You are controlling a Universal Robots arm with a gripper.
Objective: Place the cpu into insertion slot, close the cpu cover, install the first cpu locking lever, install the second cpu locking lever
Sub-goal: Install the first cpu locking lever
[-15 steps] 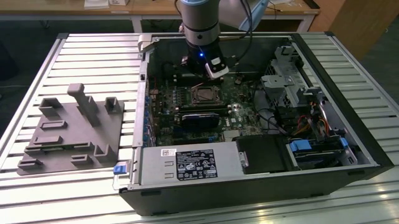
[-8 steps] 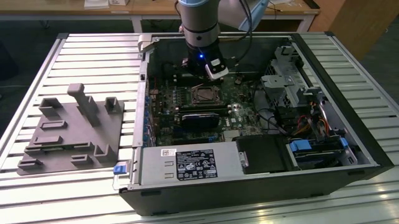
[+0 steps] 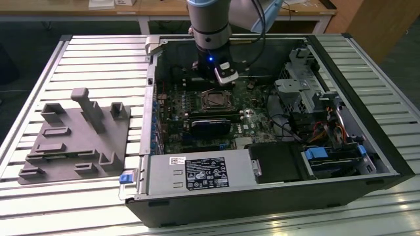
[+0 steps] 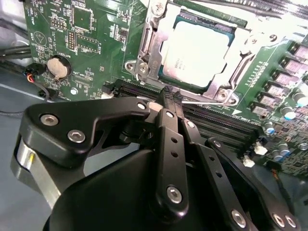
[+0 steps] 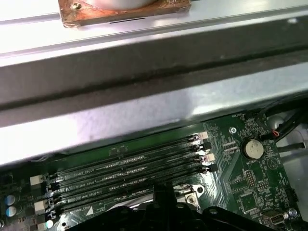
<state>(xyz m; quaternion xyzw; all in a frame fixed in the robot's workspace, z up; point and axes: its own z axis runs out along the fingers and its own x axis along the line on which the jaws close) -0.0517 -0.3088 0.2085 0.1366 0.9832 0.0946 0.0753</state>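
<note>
Upper middle of the exterior view is where the small square dark insertion slot (image 3: 214, 101) sits. In the second wrist view the flat silvery-grey square cpu (image 4: 197, 50) is seated in it, and the thin silvery metal cpu cover (image 4: 147, 53) looks closed around it. The black two-finger gripper (image 4: 169, 97) has its fingers pressed together, tips right at a thin silvery wire lever (image 4: 207, 102); can't tell if they're pinching it. I'd guess this is the lever step, so press down steadily, swing it under its hook, and don't scrape the green circuit board (image 4: 82, 43)

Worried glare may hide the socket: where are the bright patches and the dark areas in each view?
Second wrist view: the cpu shines pale, the gripper is dark in front. First wrist view: the case edge glares white. Exterior view: the table slats gleam; the case interior lies in shade.
</note>
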